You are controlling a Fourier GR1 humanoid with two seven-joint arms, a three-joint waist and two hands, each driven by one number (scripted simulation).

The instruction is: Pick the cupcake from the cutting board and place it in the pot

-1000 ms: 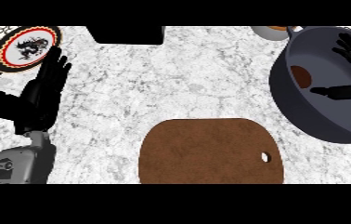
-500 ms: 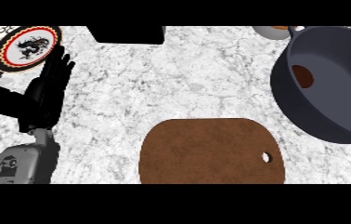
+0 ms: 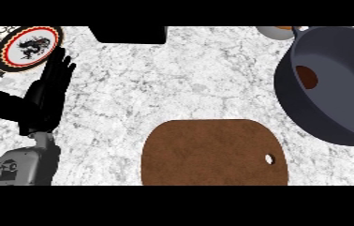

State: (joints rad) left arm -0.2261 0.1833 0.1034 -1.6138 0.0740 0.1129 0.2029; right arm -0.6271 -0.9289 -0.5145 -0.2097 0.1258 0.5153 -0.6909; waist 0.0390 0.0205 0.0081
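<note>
As the cutting board (image 3: 214, 152) lies bare near the counter's front edge, I take it for my landmark and list the rest from it.

Item: pot (image 3: 319, 86), dark, to the board's right and beyond it, apart from it. A brown object, which I judge to be the cupcake (image 3: 307, 76), sits inside, low against the inner wall; the placing looks done to me.

Item: my left hand (image 3: 52, 91), far to the board's left, fingers straight and upright, holding nothing, resting out of the way.

Item: my right hand, in no view; I cannot tell its state.

Item: plate (image 3: 29, 47), red-rimmed with a dark figure, beyond my left hand at the far left.

Item: small bowl (image 3: 275, 32), just beyond the pot.

Item: black block (image 3: 129, 34), at the back edge.

Surface: white marble counter (image 3: 173, 79), grey-veined.
</note>
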